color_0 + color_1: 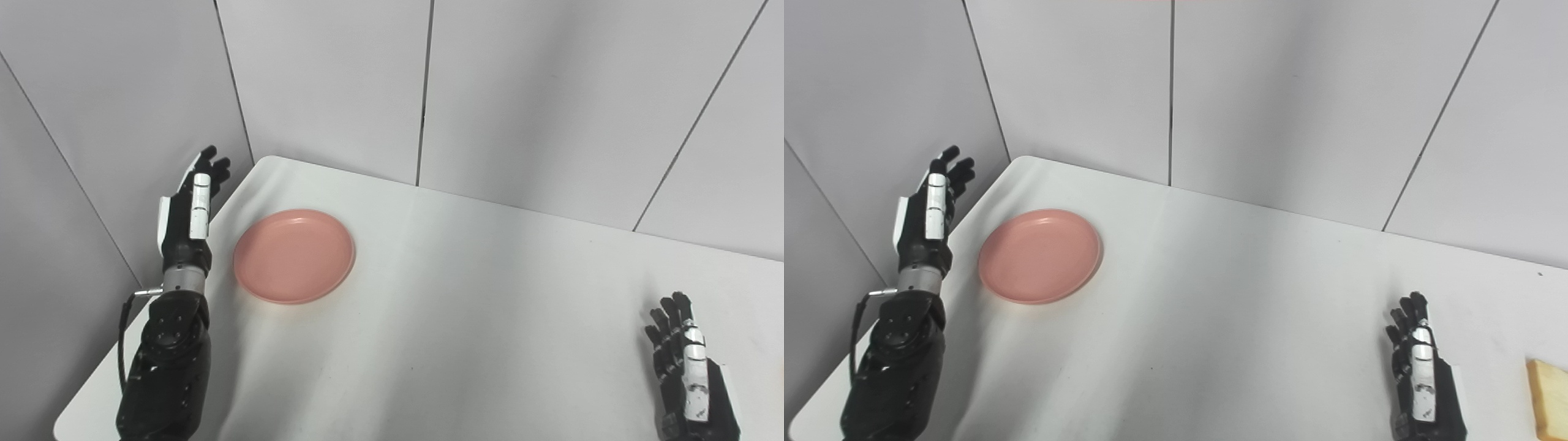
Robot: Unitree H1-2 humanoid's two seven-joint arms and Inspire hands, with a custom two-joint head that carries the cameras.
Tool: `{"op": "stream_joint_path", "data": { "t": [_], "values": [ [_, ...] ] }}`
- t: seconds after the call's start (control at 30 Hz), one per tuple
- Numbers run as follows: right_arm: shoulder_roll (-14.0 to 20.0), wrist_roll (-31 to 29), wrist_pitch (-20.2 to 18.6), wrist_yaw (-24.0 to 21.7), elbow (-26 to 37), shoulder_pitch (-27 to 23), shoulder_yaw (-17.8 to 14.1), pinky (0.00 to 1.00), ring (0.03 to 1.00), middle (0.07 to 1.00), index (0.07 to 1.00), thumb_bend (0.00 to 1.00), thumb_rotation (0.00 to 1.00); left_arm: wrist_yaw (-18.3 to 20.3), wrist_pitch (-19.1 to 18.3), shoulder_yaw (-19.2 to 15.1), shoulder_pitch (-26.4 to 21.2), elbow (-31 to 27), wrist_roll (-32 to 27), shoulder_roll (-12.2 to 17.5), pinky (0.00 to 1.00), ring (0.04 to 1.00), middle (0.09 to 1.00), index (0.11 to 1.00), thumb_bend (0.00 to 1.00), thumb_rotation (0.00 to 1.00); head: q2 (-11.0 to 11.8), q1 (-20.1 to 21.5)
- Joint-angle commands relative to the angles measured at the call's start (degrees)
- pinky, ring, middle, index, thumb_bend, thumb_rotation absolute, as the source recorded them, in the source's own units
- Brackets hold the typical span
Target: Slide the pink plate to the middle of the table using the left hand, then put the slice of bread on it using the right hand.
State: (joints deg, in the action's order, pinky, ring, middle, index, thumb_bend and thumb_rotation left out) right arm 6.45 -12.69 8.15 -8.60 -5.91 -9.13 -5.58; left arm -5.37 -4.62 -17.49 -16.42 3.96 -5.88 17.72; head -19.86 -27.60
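A pink plate (pixel 294 255) lies on the white table (pixel 465 318) near its far left corner; it also shows in the right eye view (pixel 1040 255). My left hand (pixel 191 202) is open and raised at the table's left edge, just left of the plate and apart from it. My right hand (pixel 1418 373) is open and empty, low at the front right of the table. A slice of bread (pixel 1548 398) lies at the right edge of the right eye view, to the right of my right hand and apart from it.
Grey wall panels (pixel 429 79) stand close behind the table and along its left side. The table's left edge (pixel 92 392) runs beside my left forearm.
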Motion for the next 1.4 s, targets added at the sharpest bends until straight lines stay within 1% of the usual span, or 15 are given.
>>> {"op": "stream_joint_path", "data": {
  "t": [0.0, 0.23, 0.33, 0.4, 0.5, 0.67, 0.9, 0.97, 1.07, 1.17, 1.37],
  "values": [
    [0.29, -0.33, 2.65, -0.34, 1.45, -1.03, -0.36, 1.00, 0.985, 0.989, 0.994, 0.58, 0.95, 1.55, -0.67, 0.02, -1.18, -1.41, -0.49, 2.36, 1.00, 0.917, 0.894, 0.872, 0.77, 1.00, 0.01, -0.01],
    [0.31, -0.40, 2.93, -0.42, 1.07, -1.16, -0.47, 1.00, 0.985, 0.989, 0.994, 0.58, 0.95, 4.37, -0.89, 1.21, -1.42, 1.23, -0.69, 3.45, 1.00, 0.938, 0.918, 0.893, 0.78, 1.00, 0.04, 0.16],
    [0.34, -0.67, 3.41, -0.79, 0.85, -1.20, -0.45, 1.00, 0.986, 0.988, 0.990, 0.59, 0.95, 7.62, 0.74, 1.50, -1.77, 4.02, -2.78, 3.90, 1.00, 0.962, 0.943, 0.919, 0.76, 1.00, 0.17, 0.26],
    [0.34, -0.59, 3.46, -0.77, 0.73, -1.24, -0.45, 1.00, 0.985, 0.986, 0.988, 0.61, 0.94, 9.14, 1.96, 1.52, -2.21, 6.09, -3.83, 3.90, 1.00, 0.969, 0.950, 0.926, 0.76, 1.00, 0.17, 0.26],
    [0.28, -0.49, 3.20, -0.55, 0.80, -1.19, -0.51, 1.00, 0.981, 0.983, 0.985, 0.61, 0.94, 10.23, 3.73, 1.70, -2.95, 8.94, -4.18, 3.89, 1.00, 0.969, 0.949, 0.925, 0.77, 1.00, 0.25, 0.27],
    [0.30, -0.33, 2.86, -0.30, 0.85, -1.21, -0.60, 0.99, 0.975, 0.980, 0.982, 0.61, 0.94, 10.18, 4.77, 1.74, -3.87, 11.50, -3.83, 3.56, 1.00, 0.976, 0.950, 0.923, 0.75, 1.00, 0.26, 0.30],
    [0.31, -0.83, 2.98, -0.71, 1.02, -1.22, -0.57, 1.00, 0.984, 0.984, 0.985, 0.62, 0.93, 9.45, 5.34, 1.84, -4.03, 12.51, -2.57, 3.78, 1.00, 0.988, 0.951, 0.925, 0.75, 1.00, 0.27, 0.12],
    [0.31, -0.78, 3.07, -0.70, 0.98, -1.21, -0.56, 1.00, 0.984, 0.983, 0.983, 0.62, 0.93, 9.16, 5.72, 1.88, -3.82, 12.30, -1.87, 3.98, 1.00, 0.986, 0.947, 0.926, 0.74, 1.00, 0.26, 0.16],
    [0.34, -0.89, 3.25, -0.88, 0.86, -1.25, -0.52, 1.00, 0.986, 0.984, 0.984, 0.61, 0.93, 8.59, 5.56, 1.66, -3.37, 11.38, -1.04, 4.04, 1.00, 0.986, 0.945, 0.928, 0.74, 1.00, 0.34, 0.12],
    [0.38, -0.63, 3.23, -0.79, 0.72, -1.36, -0.45, 1.00, 0.988, 0.987, 0.988, 0.62, 0.94, 7.82, 4.41, 1.32, -2.99, 9.76, -0.79, 3.73, 1.00, 0.981, 0.941, 0.922, 0.73, 1.00, 0.41, 0.12],
    [0.26, -0.64, 3.25, -0.58, 0.20, -1.56, -0.61, 1.00, 0.984, 0.984, 0.985, 0.61, 0.94, 7.97, 3.80, 1.21, -2.44, 5.92, -1.81, 3.48, 1.00, 0.984, 0.943, 0.921, 0.78, 1.00, 0.49, 0.21]
  ]
}}
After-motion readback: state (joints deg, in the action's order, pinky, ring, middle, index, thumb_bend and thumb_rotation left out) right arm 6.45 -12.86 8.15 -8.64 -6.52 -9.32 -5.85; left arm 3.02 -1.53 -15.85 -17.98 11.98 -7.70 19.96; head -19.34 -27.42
